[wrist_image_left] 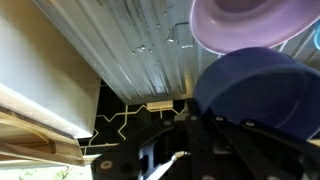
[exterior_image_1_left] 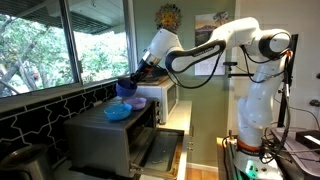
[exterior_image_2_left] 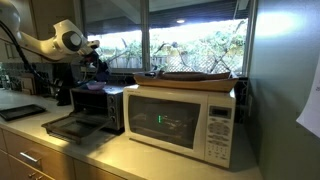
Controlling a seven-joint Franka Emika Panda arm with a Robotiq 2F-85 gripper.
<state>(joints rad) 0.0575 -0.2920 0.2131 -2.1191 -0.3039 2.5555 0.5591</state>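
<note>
My gripper (exterior_image_1_left: 129, 82) hangs over the top of a steel toaster oven (exterior_image_1_left: 100, 135) and is shut on the rim of a dark blue bowl (exterior_image_1_left: 125, 89). In the wrist view the dark blue bowl (wrist_image_left: 250, 92) fills the right side, just above the dark fingers (wrist_image_left: 190, 140). A purple bowl (wrist_image_left: 245, 25) lies next to it on the oven's ribbed metal top (wrist_image_left: 140, 50), and also shows in an exterior view (exterior_image_1_left: 138, 102). A light blue bowl (exterior_image_1_left: 118, 112) sits on the oven's top too. In an exterior view the gripper (exterior_image_2_left: 97, 62) is small above the oven (exterior_image_2_left: 98, 105).
The toaster oven's door (exterior_image_1_left: 150, 150) hangs open to the front. A white microwave (exterior_image_2_left: 180, 122) stands beside it with a flat wooden tray (exterior_image_2_left: 195, 77) on top. Windows (exterior_image_1_left: 50, 45) run behind the counter. A black tiled wall (wrist_image_left: 125, 125) lies behind the oven.
</note>
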